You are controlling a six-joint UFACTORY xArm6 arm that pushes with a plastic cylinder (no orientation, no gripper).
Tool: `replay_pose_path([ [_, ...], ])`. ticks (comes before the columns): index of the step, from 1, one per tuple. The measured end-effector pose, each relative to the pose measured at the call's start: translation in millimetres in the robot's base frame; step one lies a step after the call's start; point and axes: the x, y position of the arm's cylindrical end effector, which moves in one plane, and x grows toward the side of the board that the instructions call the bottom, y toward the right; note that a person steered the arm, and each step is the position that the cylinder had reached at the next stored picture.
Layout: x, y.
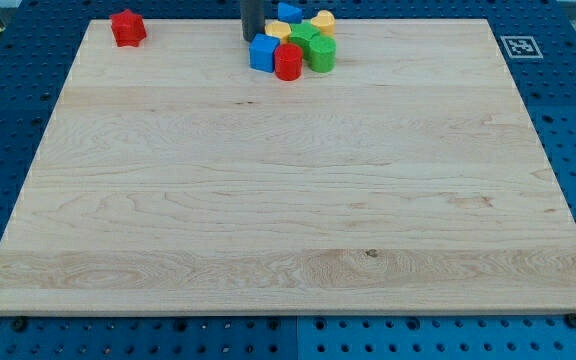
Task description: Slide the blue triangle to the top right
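A cluster of blocks sits at the view's top centre of the wooden board [288, 200]. The blue triangle [289, 12] lies at the cluster's top edge, near the board's far edge. Below it are a yellow block [322, 20], another yellow block [279, 31], a green block [304, 37], a second green block [322, 54], a blue block [262, 54] and a red cylinder [288, 62]. My tip [251, 39] stands just left of the cluster, above the blue block and left of and below the blue triangle.
A red block [127, 28] sits alone at the view's top left corner of the board. A fiducial marker [519, 46] is on the blue pegboard beyond the board's top right corner.
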Motion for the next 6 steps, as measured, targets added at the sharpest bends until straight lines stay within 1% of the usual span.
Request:
replay_pose_path([
  [1,24,16],
  [2,24,17],
  [4,-45,-27],
  [6,-44,-17],
])
